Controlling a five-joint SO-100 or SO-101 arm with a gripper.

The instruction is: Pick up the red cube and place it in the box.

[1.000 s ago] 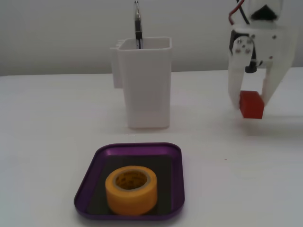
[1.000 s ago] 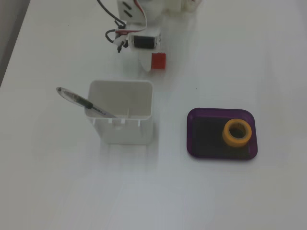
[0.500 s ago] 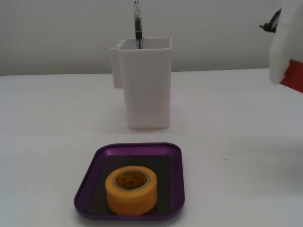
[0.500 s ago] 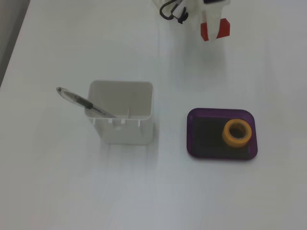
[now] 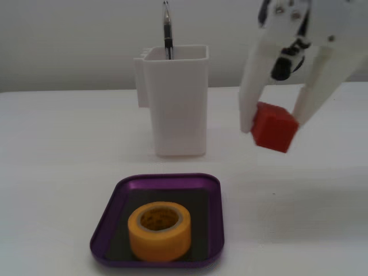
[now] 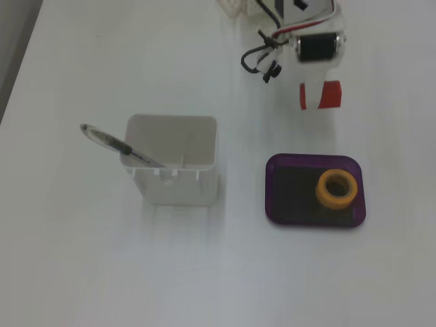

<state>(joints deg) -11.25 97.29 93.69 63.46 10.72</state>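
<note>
My white gripper (image 5: 275, 123) is shut on the red cube (image 5: 274, 127) and holds it in the air above the table, to the right of the white container in a fixed view. In the fixed view from above, the cube (image 6: 330, 95) shows between the white fingers (image 6: 311, 96), just above the box. The box (image 5: 118, 198) is a shallow purple tray at the bottom centre, apart from the gripper; it also shows in the view from above (image 6: 279, 187). A yellow tape roll (image 5: 159, 230) lies inside it.
A tall white plastic container (image 5: 175, 100) with a pen (image 5: 167, 29) in it stands behind the tray. In the view from above the container (image 6: 174, 167) is left of the tray. The tape roll (image 6: 336, 189) fills the tray's right part.
</note>
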